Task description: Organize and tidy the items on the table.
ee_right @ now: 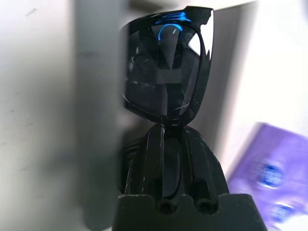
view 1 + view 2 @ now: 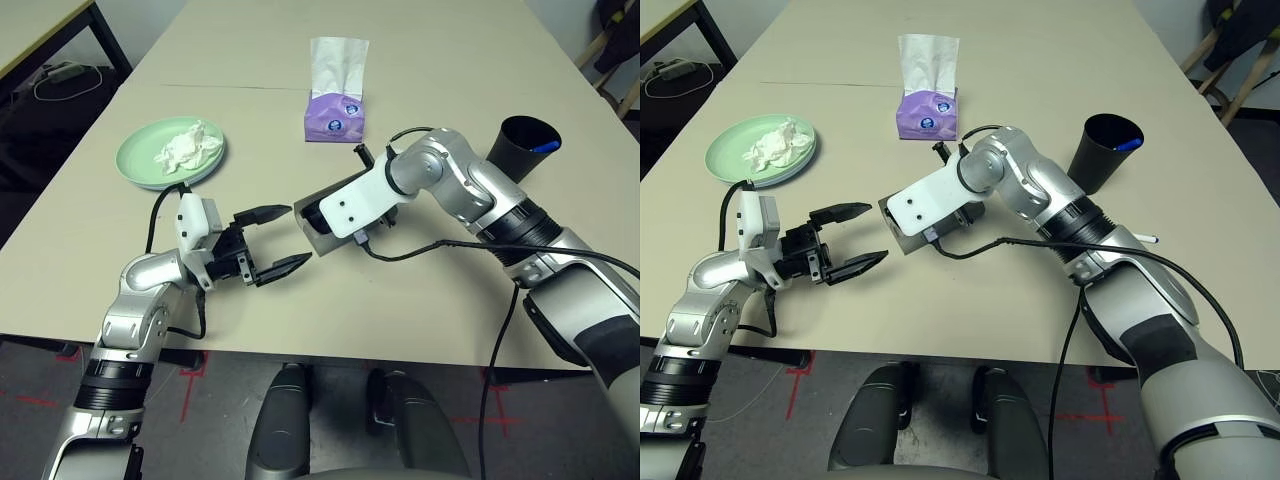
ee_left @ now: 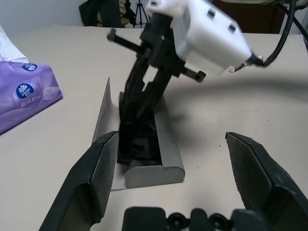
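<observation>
right tool [image 1: 163, 144] — black sunglasses [image 1: 166, 67] — gripped

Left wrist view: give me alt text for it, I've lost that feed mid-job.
The right gripper, shut on the black sunglasses, lowers them into the open grey glasses case lying on the beige table. The left gripper's two black fingers stand wide open on either side of the case's near end. A purple tissue box sits off to one side.
</observation>
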You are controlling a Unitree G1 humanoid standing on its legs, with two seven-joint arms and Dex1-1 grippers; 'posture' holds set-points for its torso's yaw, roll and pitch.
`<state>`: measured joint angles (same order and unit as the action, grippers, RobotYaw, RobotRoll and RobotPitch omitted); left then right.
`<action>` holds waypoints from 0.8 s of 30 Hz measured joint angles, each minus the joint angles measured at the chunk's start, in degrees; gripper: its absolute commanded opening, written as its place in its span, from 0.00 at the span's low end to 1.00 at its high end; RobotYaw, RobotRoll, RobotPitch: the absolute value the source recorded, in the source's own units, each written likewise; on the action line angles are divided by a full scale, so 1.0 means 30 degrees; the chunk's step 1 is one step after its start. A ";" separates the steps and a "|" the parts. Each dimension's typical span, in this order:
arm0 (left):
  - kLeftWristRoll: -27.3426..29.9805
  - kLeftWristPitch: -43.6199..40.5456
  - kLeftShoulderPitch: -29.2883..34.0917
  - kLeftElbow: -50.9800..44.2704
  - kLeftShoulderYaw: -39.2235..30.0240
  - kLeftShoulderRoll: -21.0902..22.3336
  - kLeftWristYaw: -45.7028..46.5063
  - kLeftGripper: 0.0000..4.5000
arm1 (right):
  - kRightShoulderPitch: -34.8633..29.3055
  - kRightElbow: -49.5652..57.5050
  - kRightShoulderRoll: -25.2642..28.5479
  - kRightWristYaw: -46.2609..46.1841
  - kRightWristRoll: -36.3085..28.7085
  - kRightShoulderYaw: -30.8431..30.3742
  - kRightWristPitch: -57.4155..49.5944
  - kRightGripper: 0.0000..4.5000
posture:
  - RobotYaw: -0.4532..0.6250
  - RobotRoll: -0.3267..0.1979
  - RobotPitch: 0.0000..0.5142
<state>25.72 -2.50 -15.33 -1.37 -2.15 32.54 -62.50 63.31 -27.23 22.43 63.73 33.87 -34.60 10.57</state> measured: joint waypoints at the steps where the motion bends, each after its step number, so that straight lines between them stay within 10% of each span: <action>1: 0.0000 0.0000 -0.0001 0.0002 -0.0010 0.0004 0.0000 1.00 | 0.0180 -0.0283 -0.0090 -0.0056 0.0009 -0.0004 0.0137 0.08 | 0.67 0.62 0.32; 24: -0.0017 0.0024 -0.0247 0.0078 -0.0003 -0.0007 -0.0059 1.00 | 0.0247 0.2439 0.0035 0.1794 -0.0680 0.0098 -0.1534 0.08 | 0.66 0.62 0.31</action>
<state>25.67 -2.43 -16.07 -1.14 -2.16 32.52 -62.67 64.05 -19.92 22.54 69.11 31.83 -34.31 5.97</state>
